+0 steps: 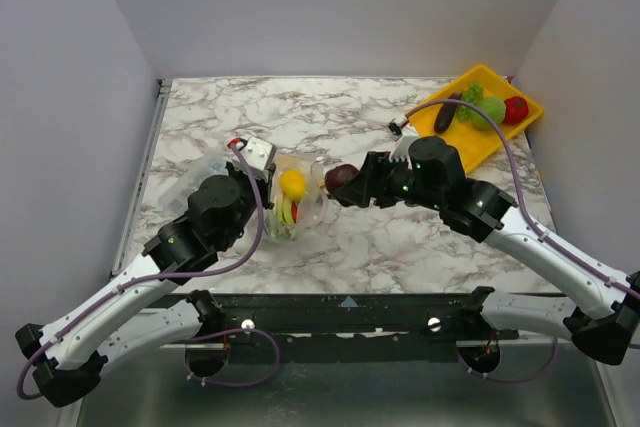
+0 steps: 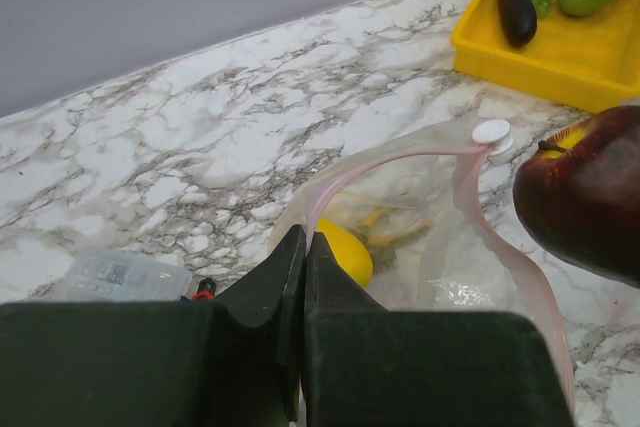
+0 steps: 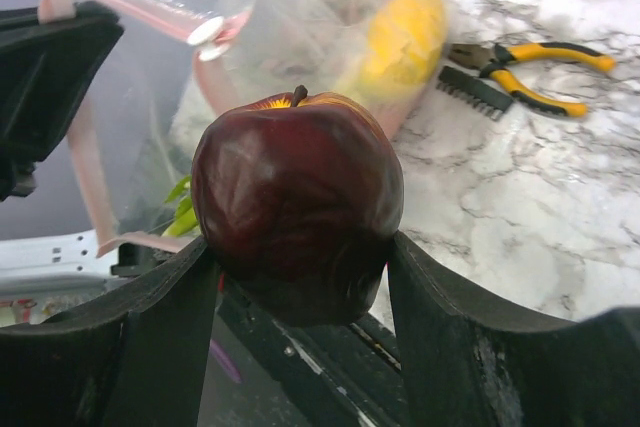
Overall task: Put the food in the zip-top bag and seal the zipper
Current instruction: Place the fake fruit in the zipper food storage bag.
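The zip-top bag stands open at the table's middle, with a yellow lemon and green pieces inside. My left gripper is shut on the bag's pink zipper strip at its left rim and holds the mouth up; it also shows in the top view. My right gripper is shut on a dark red apple, held just right of the bag's mouth. The white slider sits at the far end of the zipper.
A yellow tray at the back right holds an eggplant, green pieces and a red fruit. Yellow-handled pliers lie right of the bag. A rigid clear box lies left of the bag.
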Controlling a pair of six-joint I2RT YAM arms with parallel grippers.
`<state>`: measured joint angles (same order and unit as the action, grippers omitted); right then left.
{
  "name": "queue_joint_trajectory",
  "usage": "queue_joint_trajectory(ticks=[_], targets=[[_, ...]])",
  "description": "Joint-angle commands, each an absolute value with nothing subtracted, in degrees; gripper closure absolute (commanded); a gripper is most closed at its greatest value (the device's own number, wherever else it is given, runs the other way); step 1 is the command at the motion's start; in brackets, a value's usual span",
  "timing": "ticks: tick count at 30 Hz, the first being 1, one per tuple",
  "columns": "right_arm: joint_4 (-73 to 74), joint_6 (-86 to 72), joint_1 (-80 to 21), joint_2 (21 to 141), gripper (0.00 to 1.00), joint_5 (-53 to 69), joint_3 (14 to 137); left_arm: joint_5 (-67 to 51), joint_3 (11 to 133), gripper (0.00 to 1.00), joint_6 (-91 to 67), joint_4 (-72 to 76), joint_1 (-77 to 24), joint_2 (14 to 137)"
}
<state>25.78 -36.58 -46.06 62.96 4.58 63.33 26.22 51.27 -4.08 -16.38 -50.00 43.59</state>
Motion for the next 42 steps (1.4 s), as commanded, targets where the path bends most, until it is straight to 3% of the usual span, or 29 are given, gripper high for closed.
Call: queue_joint_trajectory(ticks=[1, 13, 32, 38, 42], targets=[[23.09, -39.27, -48.69, 63.16, 1.0, 3.71, 64.72, 31.08, 50.64, 1.0, -3.54, -12.17, -50.05, 41.6], [15.47, -40.11, -57.48, 64.12, 1.0, 5.38, 68.03, 31.81, 50.03, 1.0, -2.73, -11.19, -49.67, 41.35], [26.86, -42.73, -67.15, 78.5, 0.99, -19.74, 79.79, 24.01, 50.84, 1.0, -3.49, -12.36, -49.72, 42.17], [27.28, -43.77, -68.34, 81.4, 0.77, -22.31, 81.4, 22.6, 51.0, 1.0, -3.87, -12.63, -49.7, 41.79], [29.4, -43.49, -68.93, 84.16, 0.5, -23.92, 83.69, 22.25, 50.82, 1.0, -3.96, -12.38, -49.71, 41.55]])
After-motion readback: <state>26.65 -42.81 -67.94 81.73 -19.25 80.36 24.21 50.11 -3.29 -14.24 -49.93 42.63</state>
